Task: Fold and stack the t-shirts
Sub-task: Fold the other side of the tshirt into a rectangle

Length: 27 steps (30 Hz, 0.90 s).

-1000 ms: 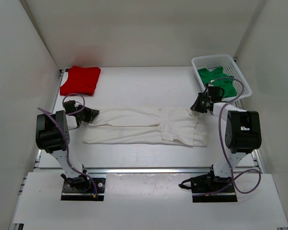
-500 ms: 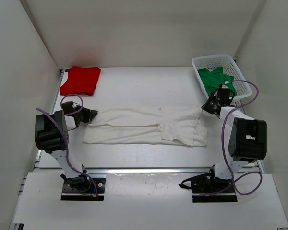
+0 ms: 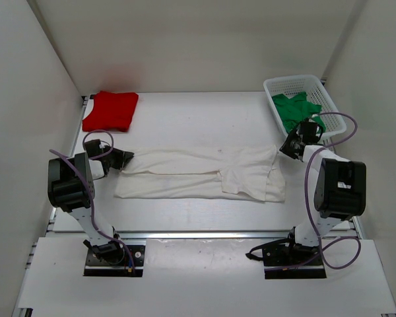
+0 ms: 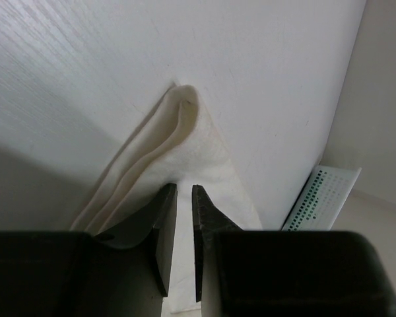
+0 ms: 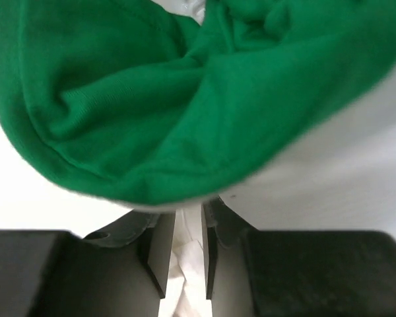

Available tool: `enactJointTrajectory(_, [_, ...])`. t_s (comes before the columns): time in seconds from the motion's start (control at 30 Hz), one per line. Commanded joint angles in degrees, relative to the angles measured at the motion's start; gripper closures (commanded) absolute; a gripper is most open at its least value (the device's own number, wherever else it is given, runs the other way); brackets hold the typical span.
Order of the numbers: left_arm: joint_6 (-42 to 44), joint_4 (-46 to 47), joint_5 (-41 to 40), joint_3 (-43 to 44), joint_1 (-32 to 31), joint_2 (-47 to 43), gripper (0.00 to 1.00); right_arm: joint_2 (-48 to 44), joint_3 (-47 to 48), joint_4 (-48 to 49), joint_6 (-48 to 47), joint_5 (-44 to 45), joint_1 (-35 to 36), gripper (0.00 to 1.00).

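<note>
While the white t-shirt (image 3: 198, 173) lies flat mid-table, a gripper sits at each end of it.
Far-left corner of the table (image 3: 198, 119): the red t-shirt (image 3: 111, 110), folded. Next, the left gripper (image 3: 127, 158), low at the white shirt's left end; wrist view shows its fingers (image 4: 165, 224) a slit apart with the folded cloth edge running under them, so can't tell if it's pinched. The shirt is a long band with a folded-over flap near its right end. Then the right gripper (image 3: 287, 146), just beside the shirt's upper-right corner, jaws parted slightly, nothing between the tips. Far right: the green t-shirt (image 3: 296, 109), bunched in the white mesh basket (image 3: 297, 78).
</note>
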Motion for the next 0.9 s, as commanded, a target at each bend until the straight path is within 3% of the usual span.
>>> enactJointTrajectory(0.0, [0.5,-0.9,-1.3,-0.3,-0.7,-4.2,0.73,-3.2,1.8,-1.3,0.7,1.0,0.0,0.79])
enactJointTrajectory(0.17, [2.0,-2.6,-3.3,0.7,-4.3,-10.5,0.71,-12.6,-2.1,0.0,0.2,5.0,4.5,0.82])
enactJointTrajectory(0.37, [4.1,-3.8,-5.6,0.0,-16.5,-16.1,0.70,-7.5,-4.0,4.1,2.3,-7.5,5.5,0.96])
enactJointTrajectory(0.47, [4.4,-3.5,-5.6,-2.9,-19.9,-17.7,0.70,-4.8,-7.3,6.6,7.6,-13.1,3.0,1.00])
enactJointTrajectory(0.67, [1.2,0.8,-1.6,-10.5,-16.5,-17.2,0.71,-2.8,-10.7,7.3,10.6,-14.1,-1.4,0.99])
enactJointTrajectory(0.87, [1.3,-0.2,-3.6,-15.6,-10.2,-18.6,0.71,-12.9,-9.6,4.3,7.6,-9.4,2.3,0.97])
